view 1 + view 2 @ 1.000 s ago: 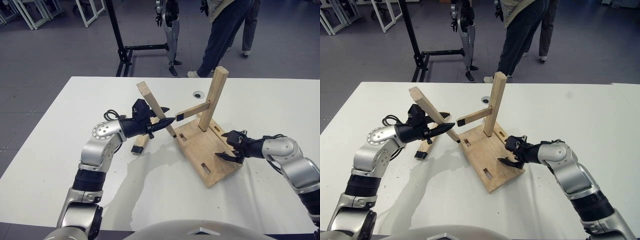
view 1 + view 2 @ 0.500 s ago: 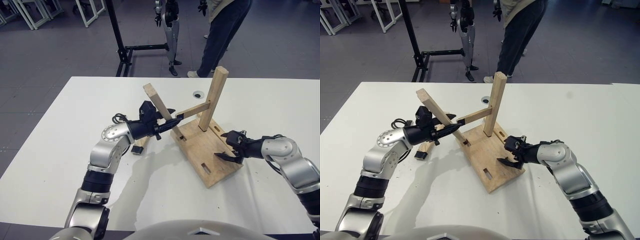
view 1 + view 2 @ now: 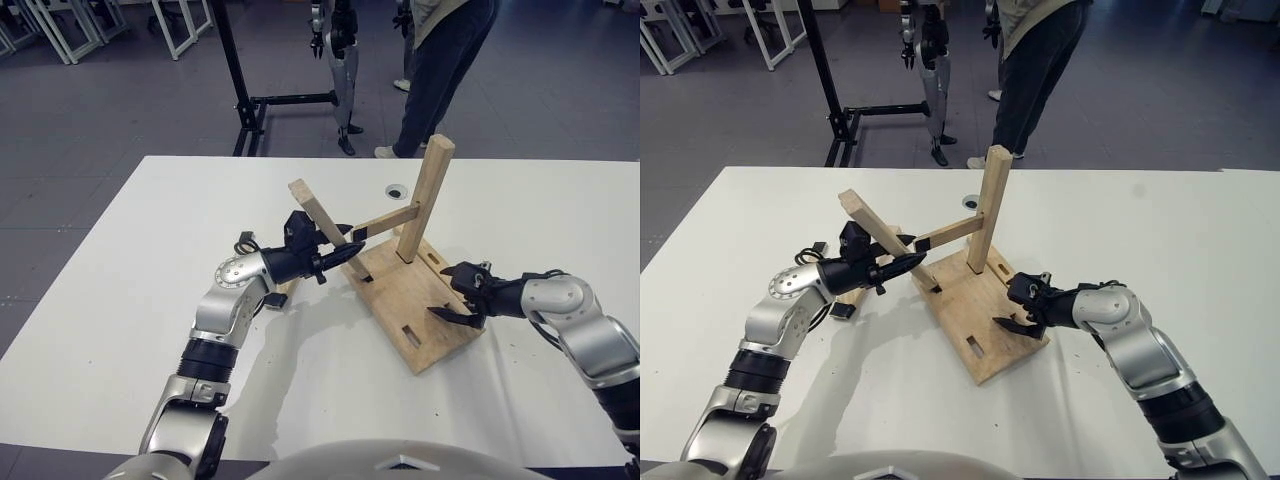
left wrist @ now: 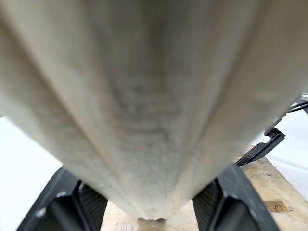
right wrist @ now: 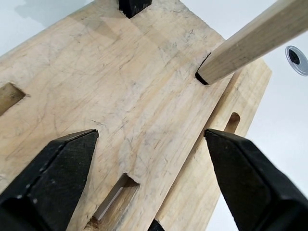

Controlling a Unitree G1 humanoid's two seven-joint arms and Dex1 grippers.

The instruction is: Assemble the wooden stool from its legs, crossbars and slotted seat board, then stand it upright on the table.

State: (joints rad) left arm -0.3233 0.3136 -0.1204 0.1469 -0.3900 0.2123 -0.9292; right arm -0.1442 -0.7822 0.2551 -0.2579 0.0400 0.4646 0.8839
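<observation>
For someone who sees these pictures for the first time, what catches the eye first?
On the table, an upright leg stands in the slotted seat board, a crossbar jutting from it. The left hand grips a tilted leg, lower end at the board's left edge, and the right hand is open at the board's right edge.
</observation>
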